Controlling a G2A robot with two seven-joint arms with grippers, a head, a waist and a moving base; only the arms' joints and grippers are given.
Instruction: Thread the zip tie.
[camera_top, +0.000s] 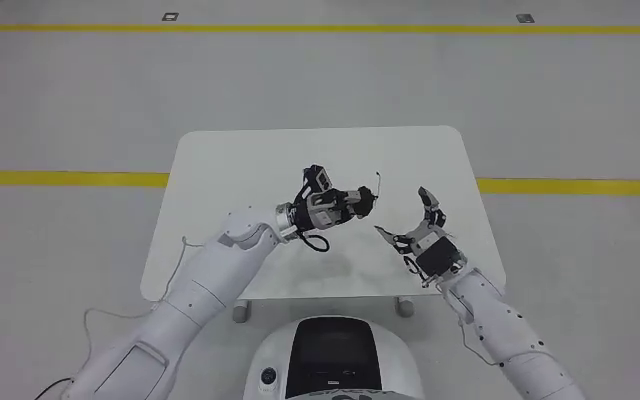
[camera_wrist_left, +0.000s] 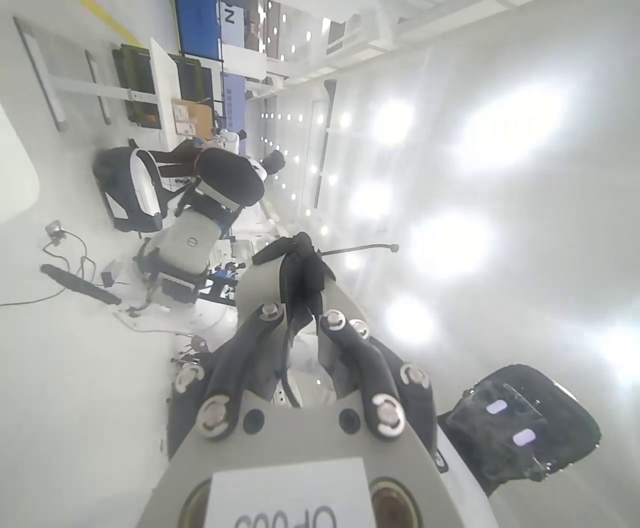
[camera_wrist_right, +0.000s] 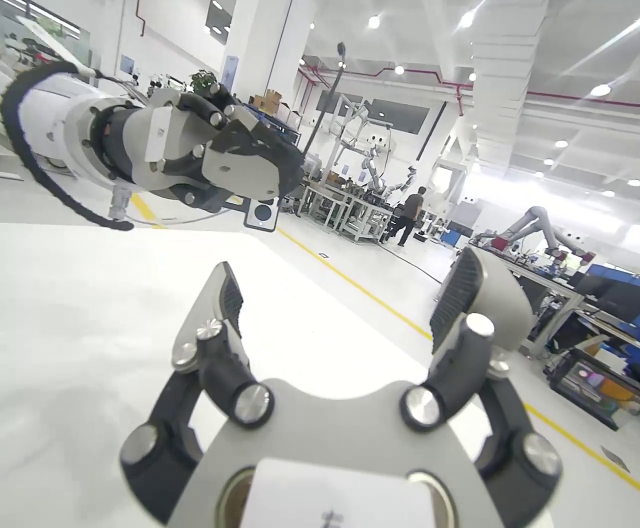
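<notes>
— Where do we have the zip tie (camera_wrist_right: 325, 100)?
— In our left gripper (camera_top: 365, 203), clenched on one end, raised over the middle of the table (camera_top: 220, 180). The free end, with its small head, sticks out toward the far side.
— And our right gripper (camera_wrist_right: 345, 295)?
— Released, jaws wide apart, just right of the left gripper and apart from the zip tie.

The left arm (camera_top: 205, 275) and right arm (camera_top: 505, 325) are glossy white shells. The grey right gripper (camera_wrist_right: 345, 280) has black linkages (camera_wrist_right: 220, 365), silver screws (camera_wrist_right: 255, 402) and ribbed black pads (camera_wrist_right: 232, 300). A black braided cable (camera_wrist_right: 12, 115) loops at the left wrist.
</notes>
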